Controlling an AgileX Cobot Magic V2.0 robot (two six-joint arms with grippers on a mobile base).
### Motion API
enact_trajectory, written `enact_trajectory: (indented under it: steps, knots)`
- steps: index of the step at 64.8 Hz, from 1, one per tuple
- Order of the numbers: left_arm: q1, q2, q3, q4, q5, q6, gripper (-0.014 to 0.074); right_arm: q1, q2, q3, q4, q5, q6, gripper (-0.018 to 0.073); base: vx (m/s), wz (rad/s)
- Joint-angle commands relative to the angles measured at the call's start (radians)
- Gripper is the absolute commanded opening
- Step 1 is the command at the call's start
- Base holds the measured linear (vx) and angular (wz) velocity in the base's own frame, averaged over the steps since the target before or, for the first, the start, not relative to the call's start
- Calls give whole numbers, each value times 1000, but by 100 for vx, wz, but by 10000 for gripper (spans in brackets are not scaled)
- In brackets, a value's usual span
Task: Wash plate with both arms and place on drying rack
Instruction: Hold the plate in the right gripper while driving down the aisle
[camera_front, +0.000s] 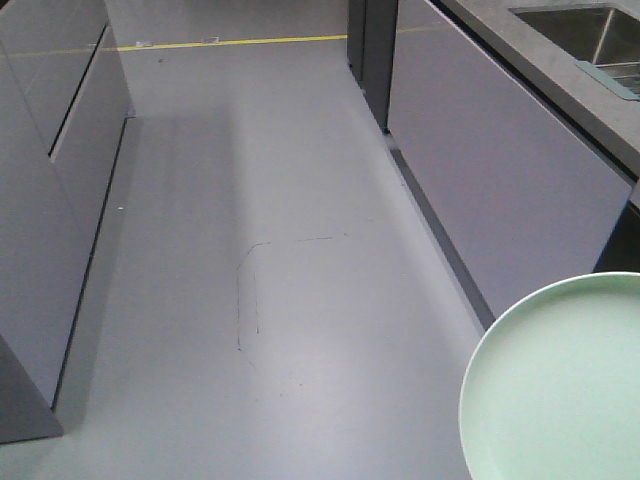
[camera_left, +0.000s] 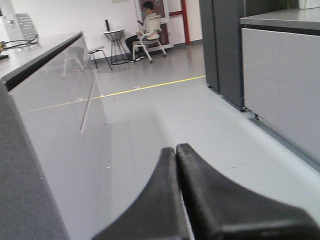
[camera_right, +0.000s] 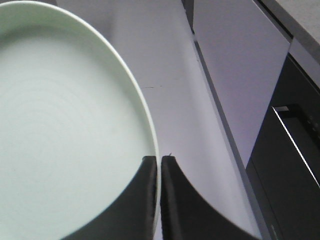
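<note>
The pale mint-green plate (camera_right: 70, 130) fills the left of the right wrist view, held out over the grey floor. My right gripper (camera_right: 159, 158) is shut on the plate's rim, one finger on each face. The same plate (camera_front: 560, 385) shows at the bottom right of the front view. My left gripper (camera_left: 175, 148) is shut with nothing between its fingers, pointing along the aisle floor. A grey-green end bar of the drying rack (camera_front: 605, 80) shows beside the steel sink (camera_front: 575, 30) at the top right of the front view.
Grey cabinet fronts (camera_front: 500, 160) line the right of the aisle under the counter (camera_front: 560, 75). More grey cabinets (camera_front: 50, 200) stand on the left. A yellow floor line (camera_front: 230, 43) crosses far ahead. A seated person (camera_left: 145, 27) and a small table (camera_left: 115, 42) are at the far end.
</note>
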Motion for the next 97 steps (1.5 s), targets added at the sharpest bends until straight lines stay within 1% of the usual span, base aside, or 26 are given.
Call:
enact_trajectory:
  steps: [1, 45, 97]
  knots:
    - [5, -15, -26, -3, -70, -8, -6, -3, 14, -23, 4, -71, 4, -1, 8, 29]
    - [3, -15, -26, -3, -70, -8, -6, -3, 14, -23, 4, -71, 4, -1, 10, 28]
    - [3, -15, -26, -3, -70, -8, -6, -3, 14, -23, 4, -71, 4, -1, 19, 3]
